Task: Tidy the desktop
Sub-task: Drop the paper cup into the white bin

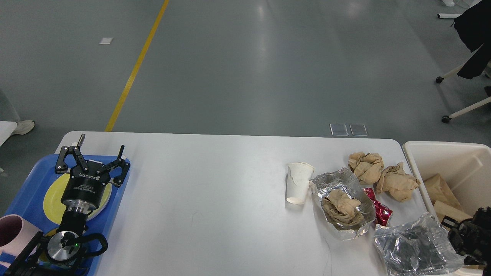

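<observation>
The desktop (215, 199) is rigid; its litter at three o'clock looks light and crushable (pinch the crumpled foil (416, 247) by a fold). Left gripper (92, 157) is spread wide; right gripper (466, 237), I cannot tell.

The left arm ends in a black two-finger gripper (92, 159) built from slim linkage bars joined by small silver pins. Its fingers (67, 157) are thin and black, with pale bits at the bases. The gripper body is a matte black cylinder carrying the white lettering "ROBOTIQ" near its upper edge, with smaller white print below. Beneath it sits a polished silver ring, followed by a narrower black wrist section. A round brushed-metal cap with a small green indicator light sits on the joint below, beside a looped black cable. The right arm's end (470, 237) appears only as a dark, blocky black assembly; its details are indistinct.
</observation>
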Tool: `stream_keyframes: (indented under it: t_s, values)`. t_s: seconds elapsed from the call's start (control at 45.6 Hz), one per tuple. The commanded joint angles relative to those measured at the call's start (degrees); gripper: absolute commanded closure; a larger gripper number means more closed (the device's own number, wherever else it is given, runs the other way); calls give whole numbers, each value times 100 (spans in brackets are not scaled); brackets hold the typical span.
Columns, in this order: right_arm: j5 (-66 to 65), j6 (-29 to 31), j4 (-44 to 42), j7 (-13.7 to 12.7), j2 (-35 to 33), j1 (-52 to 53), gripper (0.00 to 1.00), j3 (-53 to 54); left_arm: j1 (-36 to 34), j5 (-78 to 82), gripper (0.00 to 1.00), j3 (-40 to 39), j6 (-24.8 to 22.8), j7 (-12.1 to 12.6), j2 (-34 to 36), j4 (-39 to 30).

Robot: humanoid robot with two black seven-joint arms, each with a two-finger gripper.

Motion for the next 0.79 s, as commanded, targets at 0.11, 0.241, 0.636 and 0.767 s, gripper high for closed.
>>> stream_keyframes:
  t_s: [0.11, 0.241, 0.636, 0.767]
  values:
    - [9, -182, 1, -5, -1, -33, 0, 17, 0, 5, 3, 0, 0, 0, -1, -6]
    - [9, -191, -8, -5, -10, -25, 0, 8, 0, -3, 3, 0, 0, 0, -1, -6]
    - [-245, -129, 2020, -146, -1265, 1327, 0, -53, 0, 5, 3, 0, 0, 0, -1, -6]
    - [-1220, -103, 3567, -418, -1942, 2697, 0, -448, 0, 5, 3, 0, 0, 0, -1, -6]
